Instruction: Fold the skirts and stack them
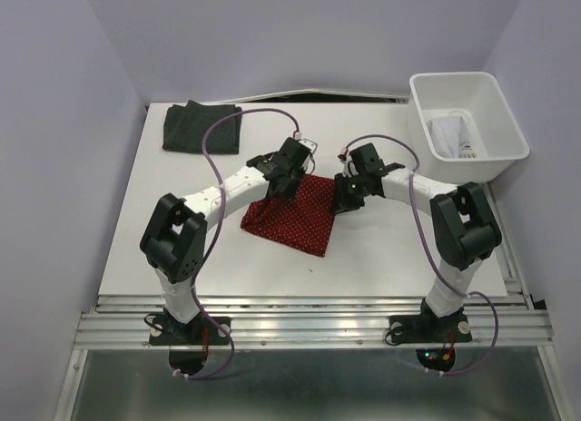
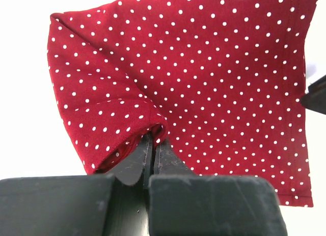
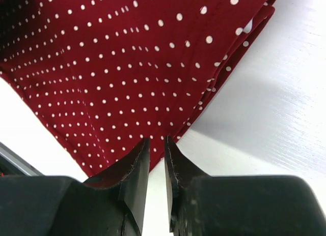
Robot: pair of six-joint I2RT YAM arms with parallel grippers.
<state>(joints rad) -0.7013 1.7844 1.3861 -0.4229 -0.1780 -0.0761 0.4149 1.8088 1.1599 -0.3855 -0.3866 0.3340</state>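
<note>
The red skirt with tiny white dots [image 1: 295, 214] lies folded in the middle of the table. My left gripper [image 1: 280, 187] is at its far left corner; in the left wrist view the gripper [image 2: 154, 139] is shut on a lifted fold of the red skirt [image 2: 214, 83]. My right gripper [image 1: 343, 200] is at the skirt's right edge. In the right wrist view the gripper [image 3: 157, 142] has its jaws a narrow gap apart, tips just over the skirt's [image 3: 117, 68] hem, holding nothing. The dark charcoal skirt [image 1: 200, 128] lies folded at the back left. The white skirt [image 1: 447, 135] lies in the bin.
A white plastic bin [image 1: 472, 167] stands at the back right corner of the white table [image 1: 408, 249]. A metal rail runs along the table's near edge by the arm bases.
</note>
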